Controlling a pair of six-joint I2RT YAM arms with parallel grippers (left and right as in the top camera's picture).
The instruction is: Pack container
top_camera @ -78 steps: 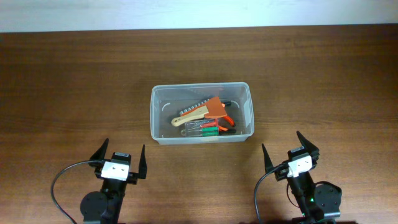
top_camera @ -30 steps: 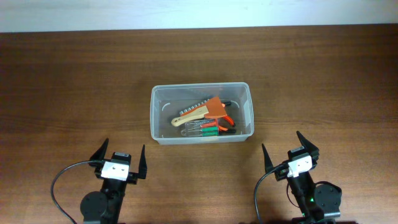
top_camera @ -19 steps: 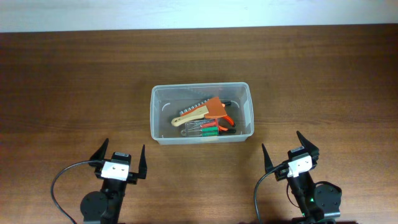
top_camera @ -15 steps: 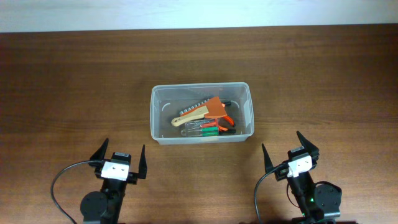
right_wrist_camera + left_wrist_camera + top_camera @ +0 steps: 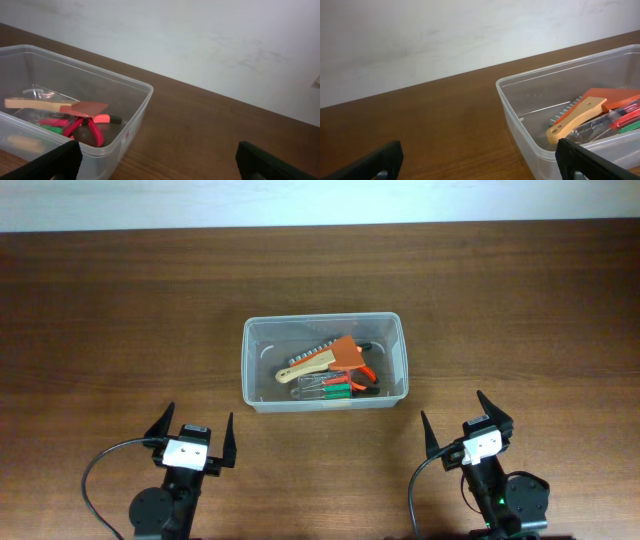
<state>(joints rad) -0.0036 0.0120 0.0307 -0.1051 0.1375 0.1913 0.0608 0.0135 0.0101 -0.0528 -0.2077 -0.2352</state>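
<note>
The clear plastic container (image 5: 250, 370) stands at the middle of the brown table. Inside lie a wooden-handled orange scraper (image 5: 330, 357), red-handled pliers (image 5: 364, 372) and red and green screwdrivers (image 5: 340, 387). My left gripper (image 5: 195, 442) is open and empty near the front edge, left of the container. My right gripper (image 5: 466, 425) is open and empty near the front edge, right of it. The container also shows in the left wrist view (image 5: 520, 125) and in the right wrist view (image 5: 135, 120), ahead of each open pair of fingers (image 5: 480, 160) (image 5: 157, 160).
A white wall (image 5: 445, 35) runs behind the far table edge. Bare brown tabletop (image 5: 120, 320) surrounds the container on all sides.
</note>
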